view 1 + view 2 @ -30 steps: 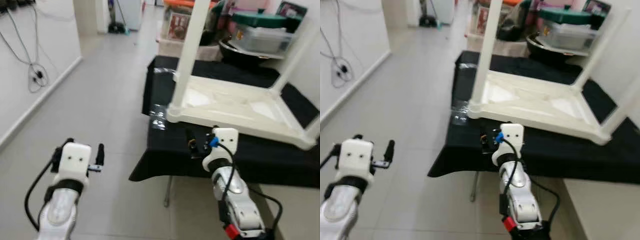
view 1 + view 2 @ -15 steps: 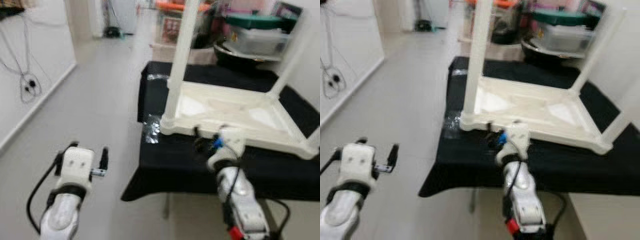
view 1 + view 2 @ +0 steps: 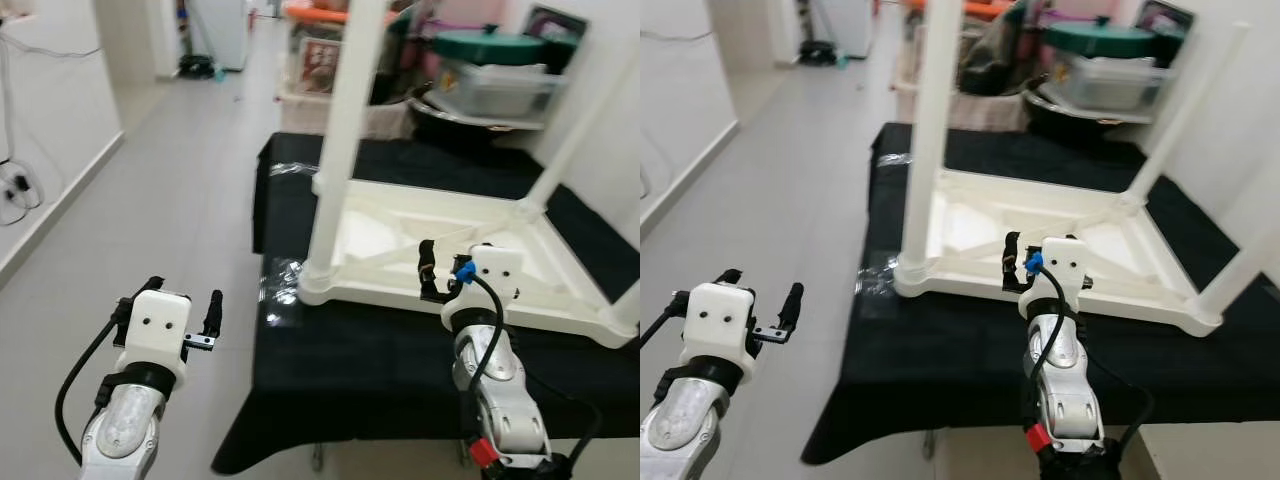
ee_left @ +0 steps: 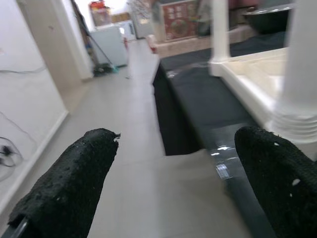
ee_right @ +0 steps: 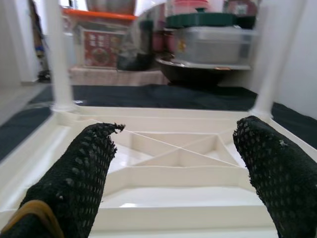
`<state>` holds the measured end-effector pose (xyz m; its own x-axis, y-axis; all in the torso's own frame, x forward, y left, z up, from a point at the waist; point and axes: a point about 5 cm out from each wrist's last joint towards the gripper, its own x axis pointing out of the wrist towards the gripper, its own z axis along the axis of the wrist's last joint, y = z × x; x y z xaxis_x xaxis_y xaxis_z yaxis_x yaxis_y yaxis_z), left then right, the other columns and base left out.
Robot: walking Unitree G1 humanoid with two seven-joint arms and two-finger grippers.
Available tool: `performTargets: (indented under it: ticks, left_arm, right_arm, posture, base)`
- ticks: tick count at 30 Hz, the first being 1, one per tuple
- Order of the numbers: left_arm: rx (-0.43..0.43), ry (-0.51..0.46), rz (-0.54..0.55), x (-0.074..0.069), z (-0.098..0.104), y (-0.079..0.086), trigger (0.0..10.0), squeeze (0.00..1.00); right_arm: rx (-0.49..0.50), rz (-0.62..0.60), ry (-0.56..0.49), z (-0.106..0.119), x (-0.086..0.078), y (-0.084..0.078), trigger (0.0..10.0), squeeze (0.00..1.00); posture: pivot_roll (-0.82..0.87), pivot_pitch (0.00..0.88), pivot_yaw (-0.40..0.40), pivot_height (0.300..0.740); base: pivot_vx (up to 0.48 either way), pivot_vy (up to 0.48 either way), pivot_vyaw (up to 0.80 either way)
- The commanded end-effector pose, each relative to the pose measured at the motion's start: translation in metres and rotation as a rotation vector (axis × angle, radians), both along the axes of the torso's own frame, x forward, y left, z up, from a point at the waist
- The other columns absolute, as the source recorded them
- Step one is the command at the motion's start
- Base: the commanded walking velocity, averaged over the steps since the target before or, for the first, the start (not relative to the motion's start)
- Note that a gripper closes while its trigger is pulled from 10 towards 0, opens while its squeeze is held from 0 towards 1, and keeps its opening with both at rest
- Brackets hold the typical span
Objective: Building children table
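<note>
A white plastic children's table point(image 3: 470, 225) lies upside down on a black-covered table point(image 3: 370, 350). Its legs point up; the near-left leg point(image 3: 338, 150) stands tall at the corner. My right gripper point(image 3: 447, 272) is open, held at the near rim of the upturned table. In the right wrist view its fingers point(image 5: 74, 178) frame the ribbed underside point(image 5: 168, 153). My left gripper point(image 3: 182, 300) is open and empty, out over the grey floor to the left of the black table. In the left wrist view the black cloth edge point(image 4: 198, 104) and a white leg point(image 4: 302, 74) lie ahead.
Storage boxes, a green-lidded bin point(image 3: 500, 70) and a dark bowl point(image 3: 470, 112) crowd the back. Clear plastic wrap point(image 3: 280, 278) lies on the cloth near the table's corner. A white wall point(image 3: 50, 130) with cables runs along the left of the open tiled floor point(image 3: 170, 190).
The view has shifted as I came closer to the black table. My right gripper rose from the cloth's front edge up to the white table's near rim. The left gripper stays open beside it.
</note>
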<state>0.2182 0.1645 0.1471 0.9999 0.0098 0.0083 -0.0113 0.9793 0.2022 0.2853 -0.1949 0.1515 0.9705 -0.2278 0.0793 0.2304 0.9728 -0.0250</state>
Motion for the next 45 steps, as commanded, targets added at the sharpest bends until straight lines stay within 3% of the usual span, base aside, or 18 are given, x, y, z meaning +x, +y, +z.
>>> performTargets:
  ticks: [1, 9, 11, 13, 16, 18, 20, 21, 23, 24, 25, 26, 27, 28, 29, 31, 34, 45]
  left_arm:
    - [0.015, 0.007, 0.025, 0.0, -0.001, 0.005, 10.0, 0.0]
    - [0.009, 0.019, 0.02, 0.0, -0.003, 0.005, 10.0, 0.0]
    - [0.005, 0.03, -0.017, -0.002, -0.004, 0.0, 10.0, 0.0]
    - [0.005, 0.03, -0.017, -0.002, -0.004, 0.0, 10.0, 0.0]
    - [-0.063, 0.088, -0.089, -0.008, -0.013, -0.01, 10.0, 0.0]
    - [-0.078, 0.102, -0.107, -0.009, -0.015, -0.012, 10.0, 0.0]
    - [-0.097, 0.129, -0.17, -0.015, -0.018, -0.02, 10.0, 0.0]
    - [-0.107, 0.141, -0.2, -0.018, -0.02, -0.024, 10.0, 0.0]
    - [-0.107, 0.141, -0.2, -0.018, -0.02, -0.024, 10.0, 0.0]
    - [-0.113, 0.149, -0.219, -0.02, -0.021, -0.026, 10.0, 0.0]
    - [-0.113, 0.149, -0.219, -0.02, -0.021, -0.026, 10.0, 0.0]
    - [-0.126, 0.159, -0.244, -0.023, -0.021, -0.029, 10.0, 0.0]
    - [-0.137, 0.171, -0.288, -0.027, -0.022, -0.034, 10.0, 0.0]
    - [-0.137, 0.171, -0.288, -0.027, -0.022, -0.034, 10.0, 0.0]
    - [-0.151, 0.186, -0.347, -0.033, -0.022, -0.04, 10.0, 0.0]
    - [-0.174, 0.21, -0.42, -0.042, -0.023, -0.048, 10.0, 0.0]
    - [-0.178, 0.231, -0.446, -0.048, -0.026, -0.051, 10.0, 0.0]
    - [-0.187, 0.239, -0.464, -0.055, -0.023, -0.054, 10.0, 0.0]
  right_arm:
    - [0.004, -0.002, 0.015, -0.002, 0.002, 0.002, 10.0, 0.0]
    - [0.076, 0.146, 0.029, -0.003, 0.013, 0.014, 10.0, 0.0]
    - [0.102, 0.227, 0.036, -0.002, 0.021, 0.011, 10.0, 0.0]
    - [0.102, 0.227, 0.036, -0.002, 0.021, 0.011, 10.0, 0.0]
    - [0.093, 0.342, 0.088, 0.001, 0.036, -0.01, 10.0, 0.0]
    - [0.092, 0.37, 0.106, 0.001, 0.038, -0.014, 10.0, 0.0]
    - [0.065, 0.472, 0.151, 0.004, 0.044, -0.028, 10.0, 0.0]
    - [0.061, 0.522, 0.178, 0.005, 0.045, -0.033, 10.0, 0.15]
    - [0.061, 0.522, 0.178, 0.005, 0.045, -0.033, 10.0, 0.15]
    - [0.062, 0.555, 0.196, 0.006, 0.046, -0.037, 10.0, 0.6]
    - [0.062, 0.555, 0.196, 0.006, 0.046, -0.037, 10.0, 0.6]
    - [0.056, 0.613, 0.202, 0.008, 0.045, -0.039, 10.0, 1.0]
    - [0.086, 0.712, 0.186, 0.013, 0.044, -0.037, 10.0, 1.0]
    - [0.086, 0.712, 0.186, 0.013, 0.044, -0.037, 10.0, 1.0]
    - [0.113, 0.801, 0.165, 0.019, 0.047, -0.031, 10.0, 1.0]
    - [0.156, 0.929, 0.133, 0.027, 0.052, -0.019, 10.0, 0.0]
    - [0.21, 1.036, 0.094, 0.034, 0.059, -0.001, 10.0, 0.0]
    - [0.222, 1.221, 0.067, 0.04, 0.064, 0.031, 10.0, 0.0]
  posture:
    - [0.14, 0.0, -0.103, 0.74]
    - [0.14, 0.0, -0.1, 0.74]
    - [0.14, 0.0, -0.103, 0.74]
    - [0.14, 0.0, -0.103, 0.74]
    - [0.14, 0.0, -0.109, 0.74]
    - [0.14, 0.0, -0.109, 0.74]
    - [0.14, 0.0, -0.111, 0.74]
    - [0.14, 0.0, -0.111, 0.74]
    - [0.14, 0.0, -0.111, 0.74]
    - [0.14, 0.0, -0.111, 0.74]
    - [0.14, 0.0, -0.111, 0.74]
    - [0.15, 0.0, -0.115, 0.74]
    - [0.15, 0.0, -0.119, 0.74]
    - [0.15, 0.0, -0.119, 0.74]
    - [0.15, 0.0, -0.12, 0.74]
    - [0.16, 0.009, -0.122, 0.74]
    - [0.16, 0.022, -0.124, 0.74]
    - [0.17, 0.042, -0.132, 0.74]
  base:
    - [0.0, 0.0, 0.0]
    - [0.0, 0.0, 0.0]
    - [0.0, 0.0, 0.0]
    - [0.0, 0.0, 0.0]
    - [0.0, 0.0, 0.0]
    - [0.0, 0.0, 0.0]
    - [0.0, 0.0, 0.0]
    - [0.0, 0.0, 0.0]
    - [0.0, 0.0, 0.0]
    - [0.0, 0.0, 0.0]
    - [0.0, 0.0, 0.0]
    - [0.0, 0.0, 0.0]
    - [0.0, 0.0, 0.0]
    - [0.0, 0.0, 0.0]
    - [0.0, 0.0, 0.0]
    - [0.0, 0.0, 0.0]
    - [0.0, 0.0, 0.0]
    - [0.0, 0.0, 0.0]
